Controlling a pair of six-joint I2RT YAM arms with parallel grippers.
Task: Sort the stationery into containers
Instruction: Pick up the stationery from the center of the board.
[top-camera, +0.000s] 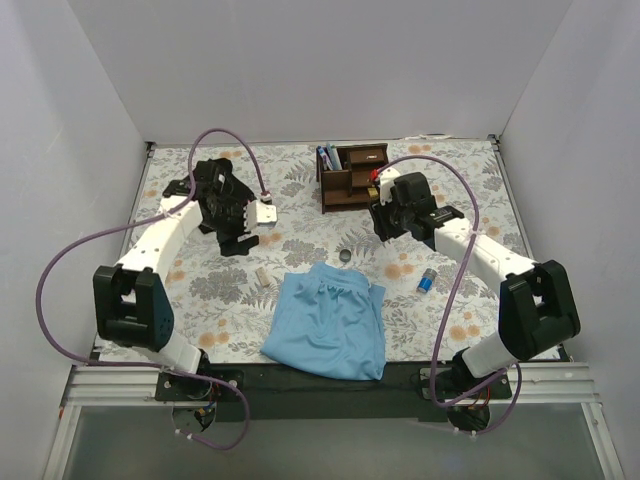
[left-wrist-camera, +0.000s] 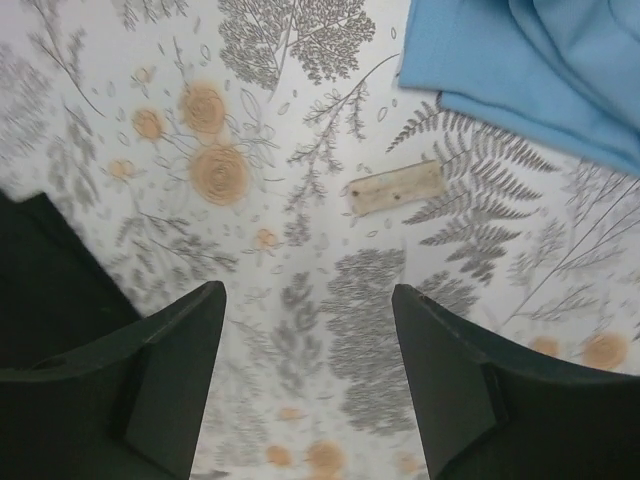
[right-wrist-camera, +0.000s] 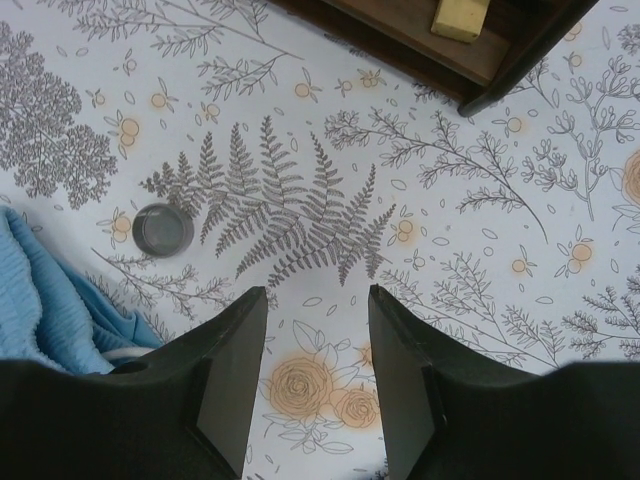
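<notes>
Left gripper hovers empty, jaws wide, over the floral tablecloth. A tan eraser block lies at one o'clock, with the light blue cloth beyond it. Right gripper hovers empty, jaws moderately parted. A small dark ring lies at ten o'clock. The wooden organizer sits at one o'clock, a tan block on its shelf.
</notes>
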